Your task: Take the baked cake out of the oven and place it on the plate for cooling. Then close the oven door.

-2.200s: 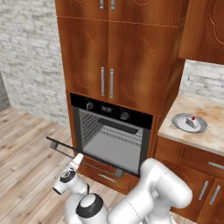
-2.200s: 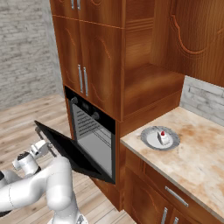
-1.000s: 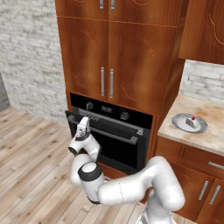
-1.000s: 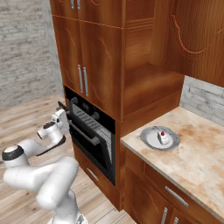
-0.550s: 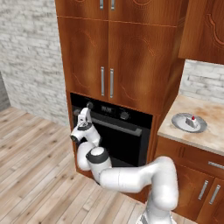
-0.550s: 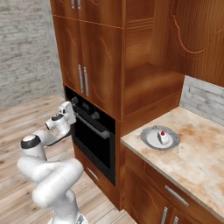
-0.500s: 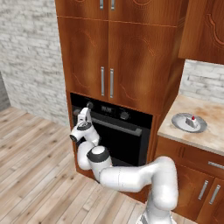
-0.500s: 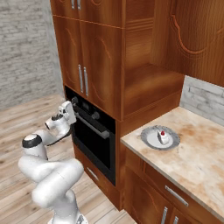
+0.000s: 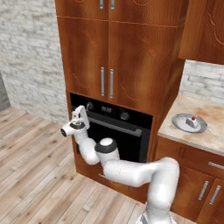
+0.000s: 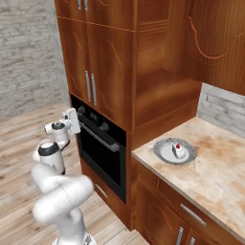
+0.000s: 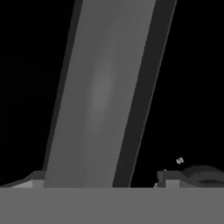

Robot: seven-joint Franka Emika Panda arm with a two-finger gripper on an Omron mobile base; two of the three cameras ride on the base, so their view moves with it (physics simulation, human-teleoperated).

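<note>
The cake (image 10: 178,150) is sitting on the plate (image 10: 162,146), a small white piece with a red top resting a little right of the plate's middle, and the plate is lying on the stone counter (image 10: 215,172) just beside the oven (image 9: 114,131). That placing is keeping the cake out in open air, away from the oven, which suits cooling. So the first half of the task looks done.

The oven door (image 10: 98,148) is standing upright and flush with the wood surround, so it appears shut or very nearly so. The gripper (image 9: 81,117) is hovering at the left end of the door's silver bar handle (image 11: 103,94), with the arm folding back low in front of the oven. In the hand view the handle is running as a broad grey band between the two dark fingertips (image 11: 168,177), which are standing apart on either side of it with a clear gap, so the fingers are spread rather than clamping the bar. Straddling the bar is probably how the hand pushes the door home, and it may now be letting go.
</note>
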